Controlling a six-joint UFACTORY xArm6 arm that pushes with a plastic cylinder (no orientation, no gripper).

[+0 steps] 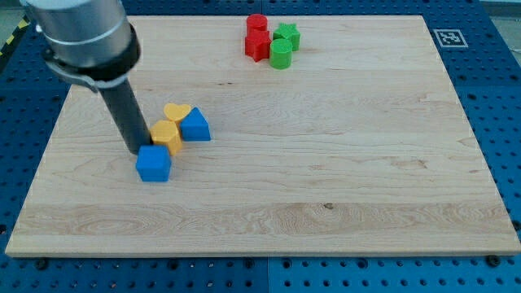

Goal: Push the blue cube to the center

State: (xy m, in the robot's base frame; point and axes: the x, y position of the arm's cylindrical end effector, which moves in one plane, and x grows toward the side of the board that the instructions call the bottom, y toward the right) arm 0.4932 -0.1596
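At the desk's (pixel 342 203) left side, my tip (pixel 135 151) touches the blue cube's (pixel 153 163) upper-left edge.

No gripper here, only a rod, so no open or closed state applies. The cube sits below an orange block (pixel 167 135), yellow heart (pixel 177 112) and blue wedge (pixel 194 124). Best to push rightward from the cube's left face, squarely, steering clear of the orange block.
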